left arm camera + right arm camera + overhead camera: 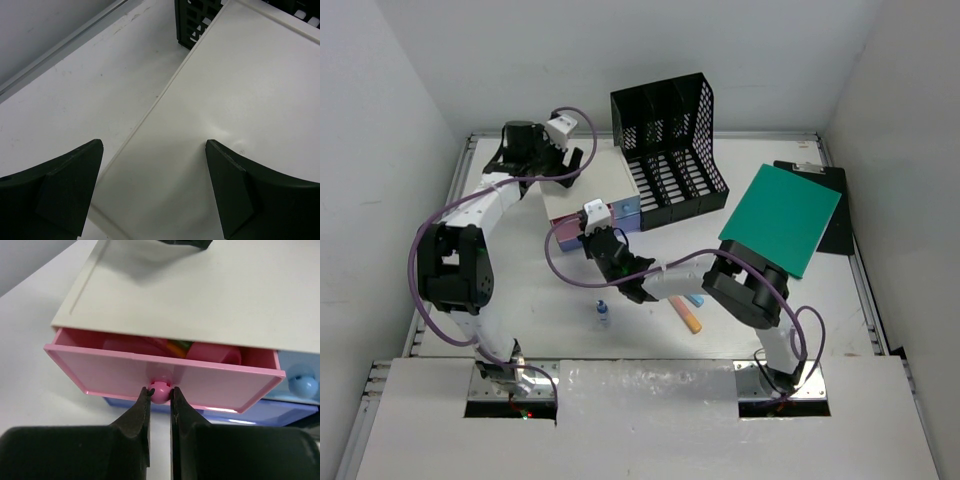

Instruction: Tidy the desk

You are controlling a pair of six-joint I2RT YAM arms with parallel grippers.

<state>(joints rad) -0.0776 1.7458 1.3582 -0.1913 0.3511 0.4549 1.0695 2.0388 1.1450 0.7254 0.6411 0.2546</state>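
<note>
The white desk (pixel 535 300) carries a small drawer box (pixel 588 185) with a white top. Its pink drawer (pixel 150 375) stands slightly pulled out, with pink and orange things inside. My right gripper (pixel 160 391) is shut on the drawer's pink knob (pixel 160 389), and in the top view it (pixel 597 226) sits at the box's front. At the box's far left corner hovers my left gripper (pixel 567 152). Seen from the left wrist, that gripper (pixel 155 150) is open over the box top (pixel 235 90), holding nothing, one finger (pixel 65 190) over the bare desk (pixel 75 90).
A black mesh file rack (pixel 670 140) stands just to the right of the box. A green board (pixel 785 215) lies on a black clipboard (pixel 835 215) at the right. An orange marker (pixel 688 316), a blue piece (pixel 695 300) and a small blue object (pixel 603 313) lie near the front.
</note>
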